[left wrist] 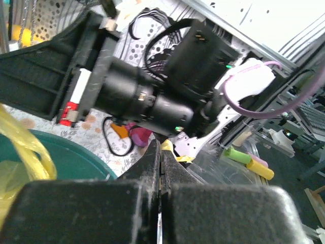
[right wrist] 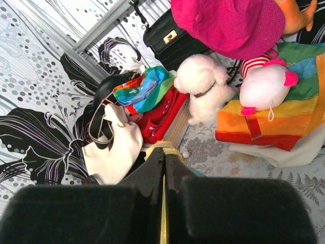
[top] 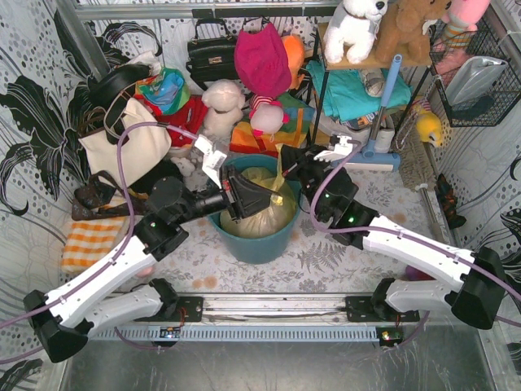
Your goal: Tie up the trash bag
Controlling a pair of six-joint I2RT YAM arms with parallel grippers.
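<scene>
From above, the trash bag [top: 259, 213] sits in the teal bin [top: 260, 244] at mid-table. Both arms reach in low with bent elbows, the left gripper [top: 273, 194] and right gripper [top: 291, 167] meeting over its mouth. My call is to keep the strands taut and cross them close to the neck, because this thin film looks easy to tear. Left wrist view: fingers pressed together, a yellow scrap pinched at the tips. Right wrist view: jaws closed on a yellow sliver, wrist aimed past the bin's far rim.

Bottom of the trash bag [top: 260, 221] — unseen in the teal bin [top: 260, 249], top behind the left tool [top: 273, 196]
</scene>
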